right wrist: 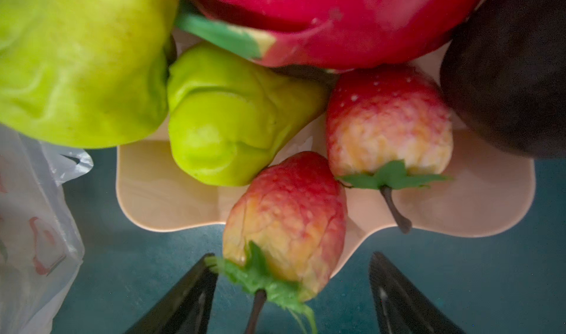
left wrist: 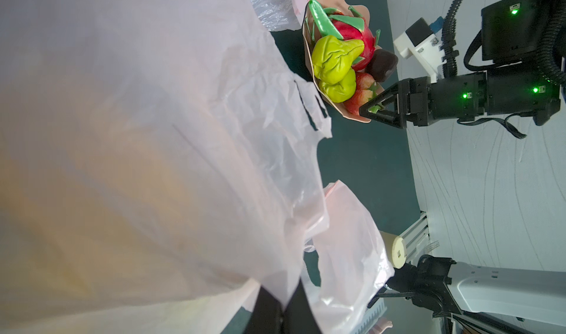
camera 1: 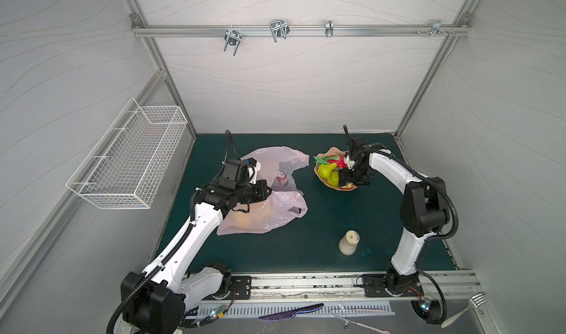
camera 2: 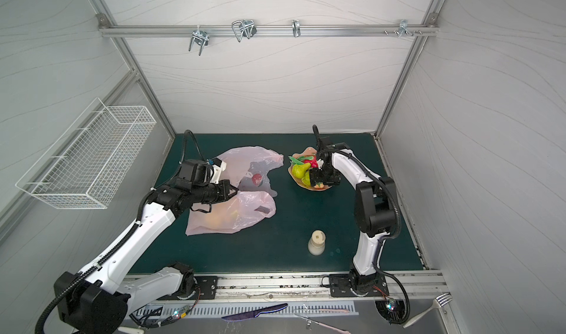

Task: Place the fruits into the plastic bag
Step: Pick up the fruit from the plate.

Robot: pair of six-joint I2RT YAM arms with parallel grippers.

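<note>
Right pincer [right wrist: 292, 257] spread astride a strawberry [right wrist: 284, 216] on the plate [right wrist: 477, 201] rim. Left pincer [left wrist: 283, 311] pinches the plastic bag [camera 1: 275, 213] beside the plate; its contents show only as an orange blur.

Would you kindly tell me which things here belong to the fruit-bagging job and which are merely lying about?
Belongs to the job: plastic bag, green pears, dragon fruit, strawberries, dark brown fruit.

Just lying about: peach plate under the fruit, cream bottle, wire basket, knife, fork.
</note>
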